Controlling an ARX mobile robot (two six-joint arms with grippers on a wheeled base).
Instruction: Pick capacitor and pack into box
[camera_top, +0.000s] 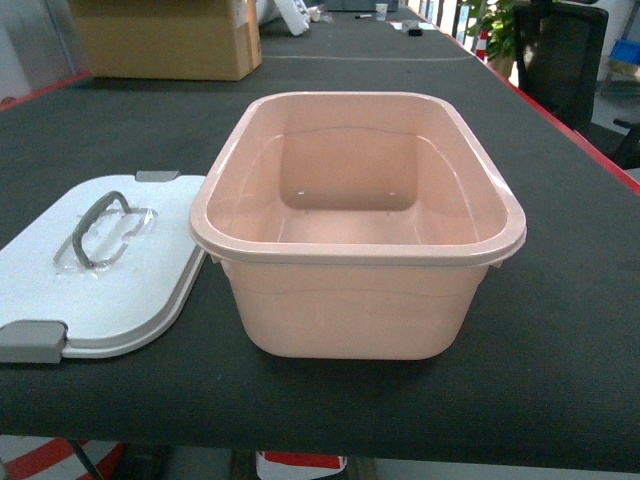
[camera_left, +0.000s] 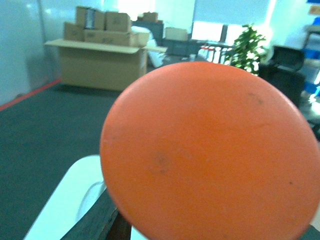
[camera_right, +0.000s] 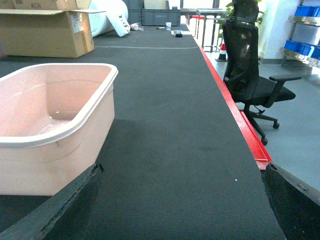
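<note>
The orange disc (camera_left: 212, 150), probably the capacitor, looks light, stiff and smooth, best held by its rim and dropped into the open box (camera_top: 357, 250); the left gripper is partly closed, likely on the disc, and the right gripper is open.

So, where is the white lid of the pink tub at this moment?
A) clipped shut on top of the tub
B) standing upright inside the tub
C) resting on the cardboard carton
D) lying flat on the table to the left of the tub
D: in the head view the white lid lies flat on the dark table just left of the open pink tub, its grey handle facing up.
</note>
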